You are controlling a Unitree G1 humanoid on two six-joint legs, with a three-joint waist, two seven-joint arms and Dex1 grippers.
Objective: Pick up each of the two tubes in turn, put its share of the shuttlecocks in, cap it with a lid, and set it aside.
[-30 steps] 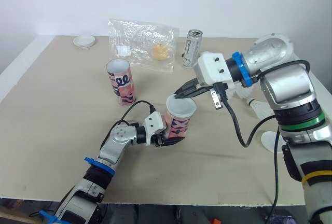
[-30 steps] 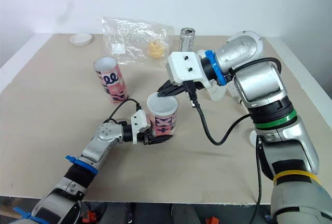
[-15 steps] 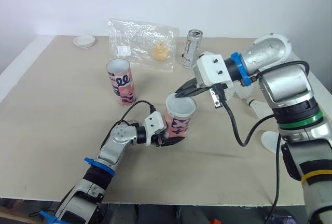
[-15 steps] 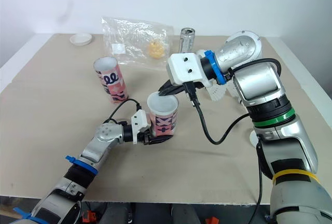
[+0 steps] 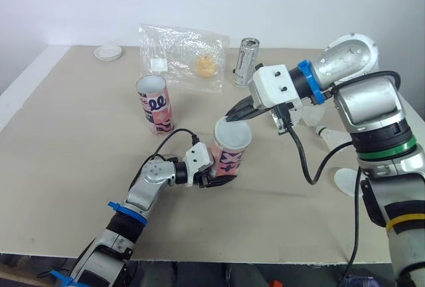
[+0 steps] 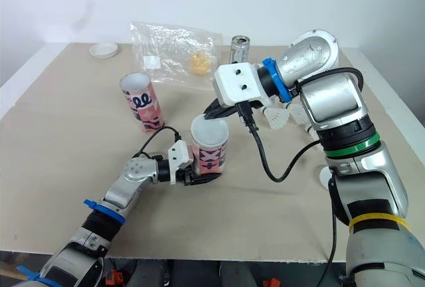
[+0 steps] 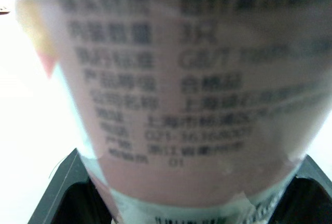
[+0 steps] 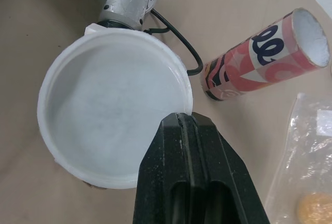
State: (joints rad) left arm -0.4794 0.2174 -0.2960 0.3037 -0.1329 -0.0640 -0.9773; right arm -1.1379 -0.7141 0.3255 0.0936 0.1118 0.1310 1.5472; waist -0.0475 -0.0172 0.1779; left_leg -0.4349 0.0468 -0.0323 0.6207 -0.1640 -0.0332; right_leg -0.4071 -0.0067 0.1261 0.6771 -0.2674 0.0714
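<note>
My left gripper [image 5: 216,179] is shut on the lower part of a pink patterned tube [image 5: 229,157], holding it upright just above the table; its label shows close up [image 7: 181,79]. A white lid [image 8: 111,107] sits across the tube's top. My right gripper [image 5: 232,117] hovers at the lid's far rim with its fingers [image 8: 188,130] pressed together and nothing between them. A second pink tube [image 5: 154,104] stands open-topped to the left. Three white shuttlecocks [image 6: 277,119] lie behind my right arm.
A white lid [image 5: 346,182] lies on the table at the right, and a small white lid [image 5: 107,52] at the far left corner. A clear plastic bag [image 5: 182,58] and a silver can [image 5: 246,62] stand along the back.
My right gripper has hardly moved from the tube's rim. The left gripper and its tube have stayed put.
</note>
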